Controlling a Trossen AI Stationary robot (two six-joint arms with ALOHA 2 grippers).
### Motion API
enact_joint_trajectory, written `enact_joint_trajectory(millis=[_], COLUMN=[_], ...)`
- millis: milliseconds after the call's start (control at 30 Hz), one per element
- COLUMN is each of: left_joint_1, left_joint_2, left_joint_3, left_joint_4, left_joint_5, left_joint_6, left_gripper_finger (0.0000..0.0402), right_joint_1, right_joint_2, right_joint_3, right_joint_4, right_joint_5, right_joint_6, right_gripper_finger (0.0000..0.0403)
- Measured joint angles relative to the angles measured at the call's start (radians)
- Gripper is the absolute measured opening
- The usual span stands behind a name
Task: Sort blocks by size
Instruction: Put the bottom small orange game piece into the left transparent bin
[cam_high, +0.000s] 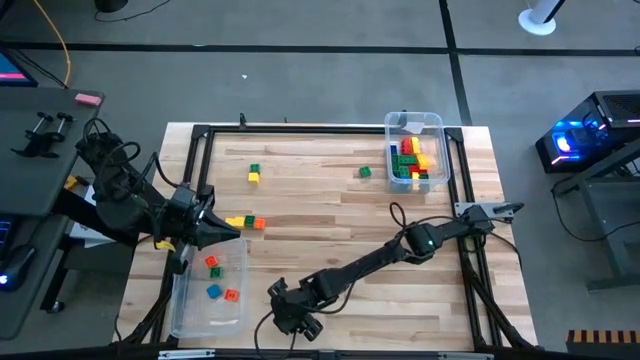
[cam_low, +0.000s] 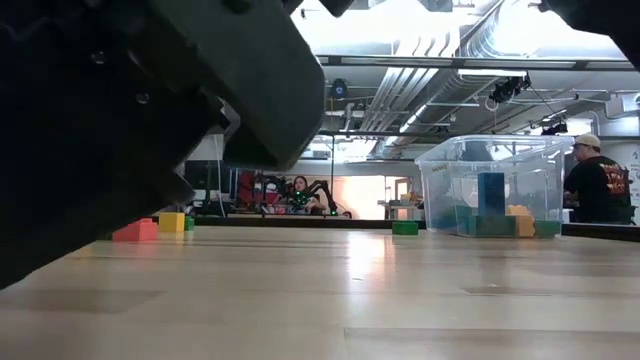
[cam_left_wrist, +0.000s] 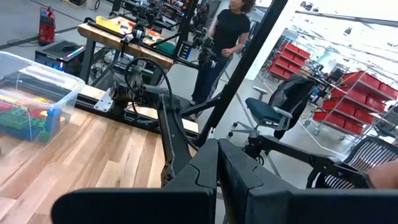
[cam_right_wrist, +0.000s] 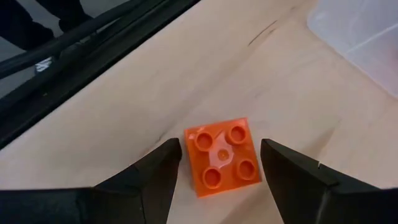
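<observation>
The right pincer (cam_right_wrist: 221, 163) is spread, its two dark fingers (cam_right_wrist: 155, 177) standing either side of a small orange block (cam_right_wrist: 222, 155) that lies studs-up on the bare worktop (cam_right_wrist: 124, 118), apart from both fingers. In the high view this pincer (cam_high: 293, 312) hangs at the near edge of the worktop, just beside the clear bin (cam_high: 190, 310) on the left, which holds a few short blocks in red, blue and orange. The block itself is hidden under the arm there.

The orange block looks like hard, light plastic with four studs: stiff, smooth-sided, likely to skid or twist if squeezed off-centre. The flat opposite side walls are the place to take it, with the fingers square to them and low on the body instead of on the studs.

The left pincer (cam_high: 222, 232) is pressed together and empty, waiting over the left side of the worktop near a short row of yellow, green and orange blocks (cam_high: 245, 222). More loose blocks (cam_high: 254, 174) lie further out, and the far bin (cam_high: 432, 128) holds a pile of longer blocks (cam_high: 416, 162).
</observation>
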Motion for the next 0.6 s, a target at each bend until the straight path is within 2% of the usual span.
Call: enact_joint_trajectory(millis=[133,267,433,600], left_joint_1=[0.000,0.000,0.000,0.000], left_joint_2=[0.000,0.000,0.000,-0.004], left_joint_3=[0.000,0.000,0.000,0.000], left_joint_4=[0.000,0.001,0.002,0.000], left_joint_5=[0.000,-0.016,-0.086,-0.153], left_joint_6=[0.001,0.021,0.059,0.108], left_gripper_finger=[0.0000,0.0000,0.0000,0.0000], right_joint_1=[-0.001,-0.007,-0.047,-0.100], right_joint_2=[0.009,0.008,-0.019,-0.159], right_joint_3=[0.002,0.018,0.051,0.042], right_joint_4=[-0.004,-0.028,-0.107,-0.188], right_joint_5=[-0.009,-0.006,0.008,0.128], right_joint_6=[0.032,0.104,0.193,0.184], right_gripper_finger=[0.0207,0.0133,0.0136,0.0136])
